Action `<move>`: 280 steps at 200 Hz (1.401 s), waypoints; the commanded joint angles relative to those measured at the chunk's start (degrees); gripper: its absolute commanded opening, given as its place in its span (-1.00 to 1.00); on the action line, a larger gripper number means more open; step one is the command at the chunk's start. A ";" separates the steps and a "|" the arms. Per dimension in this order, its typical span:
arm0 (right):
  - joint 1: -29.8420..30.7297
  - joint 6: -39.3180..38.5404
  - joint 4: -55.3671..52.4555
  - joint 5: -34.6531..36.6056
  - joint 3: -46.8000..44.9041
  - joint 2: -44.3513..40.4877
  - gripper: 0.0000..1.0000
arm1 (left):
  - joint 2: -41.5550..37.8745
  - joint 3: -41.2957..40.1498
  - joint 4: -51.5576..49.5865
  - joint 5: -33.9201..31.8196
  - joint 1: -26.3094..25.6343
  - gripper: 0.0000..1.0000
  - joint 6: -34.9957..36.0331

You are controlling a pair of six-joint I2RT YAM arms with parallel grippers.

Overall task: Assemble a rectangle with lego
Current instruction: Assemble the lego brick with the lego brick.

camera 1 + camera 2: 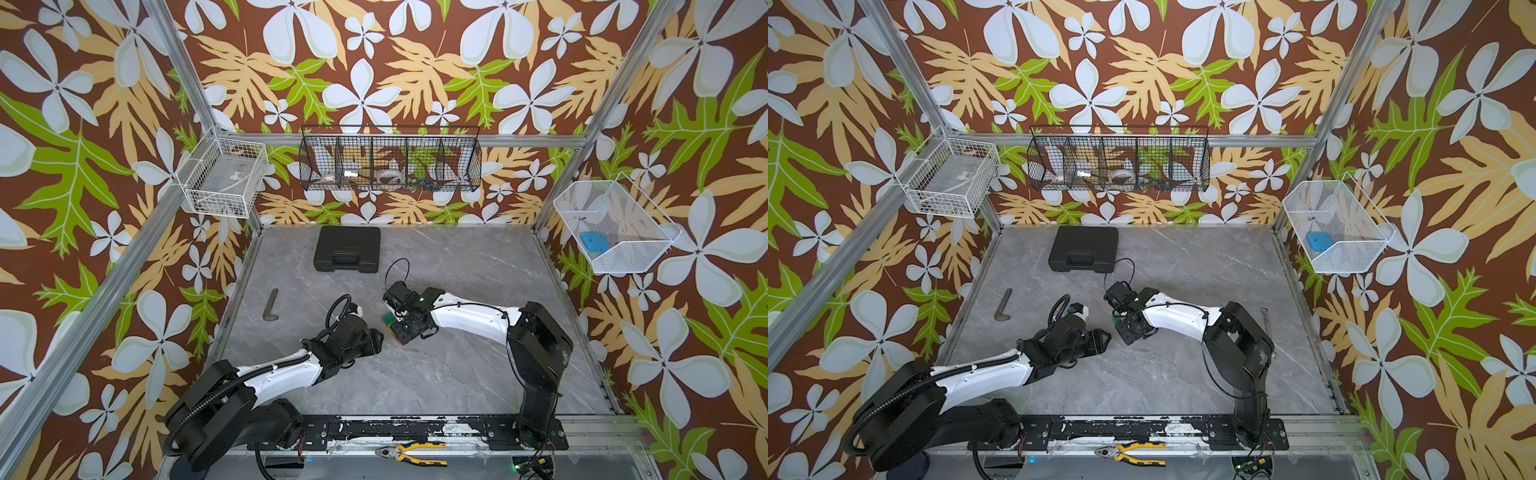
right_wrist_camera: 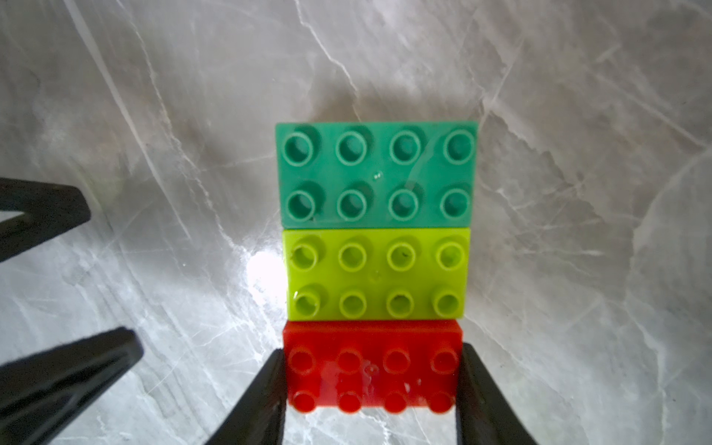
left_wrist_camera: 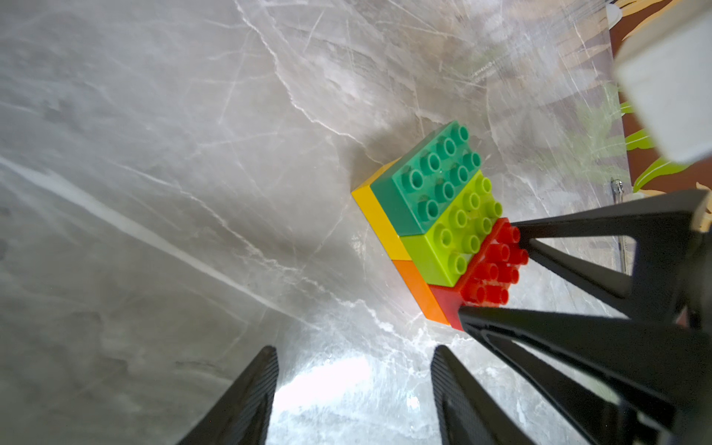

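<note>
1. Right tool (image 2: 371, 350): pinching the red brick (image 2: 371, 370) by its two short ends, its fingers (image 2: 266, 389) touching one end each.
2. Rectangle (image 2: 375, 250): flat on the surface (image 1: 436, 374), studs up, near the case (image 1: 347, 249) on its handle side, apart from it. The top is striped dark green brick (image 2: 377, 175), lime brick (image 2: 375, 273), red brick. The long axis runs across the stripes, in line with the right tool. The dark green end is nearest the case, the red end farthest.
3. Left tool (image 3: 352, 354): spread, nothing between the fingers. It is beside the rectangle's long flank, not touching it, and farther from the case.
4. Views: the left wrist view shows the lower layer, with the yellow brick (image 3: 379, 219) under the dark green end and the orange brick (image 3: 418, 293) under the red end. The right wrist view shows the top alone. In a top view a green sliver of the rectangle (image 1: 388, 319) shows, and the right tool hides most of the rest.
5. Bar (image 1: 270, 305): bent metal, on the surface near the case, off its corner toward the left arm.
6. Wrench (image 1: 1265, 318): on the surface, well apart from the case, seen in a top view beside the right arm.
7. Pliers (image 1: 411, 454): yellow-handled, on the front rail, well apart from the case.
</note>
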 commanded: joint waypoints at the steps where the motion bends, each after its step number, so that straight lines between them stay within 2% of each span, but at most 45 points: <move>1: 0.09 0.72 -2.04 1.18 0.33 0.70 -0.36 | -0.41 -0.16 1.19 -0.17 0.14 0.31 -0.03; 166: 0.10 1.07 -6.10 -0.23 0.26 4.88 -0.46 | -0.69 -0.05 0.78 -0.47 0.14 0.31 0.52; 233: 0.09 1.59 -4.79 -1.37 -1.43 6.42 -0.57 | -0.60 0.84 -0.26 -0.68 0.23 0.31 1.31; 280: 0.10 1.60 -6.51 -0.04 0.65 5.81 -0.55 | -0.85 1.11 -0.55 -1.02 0.23 0.31 1.59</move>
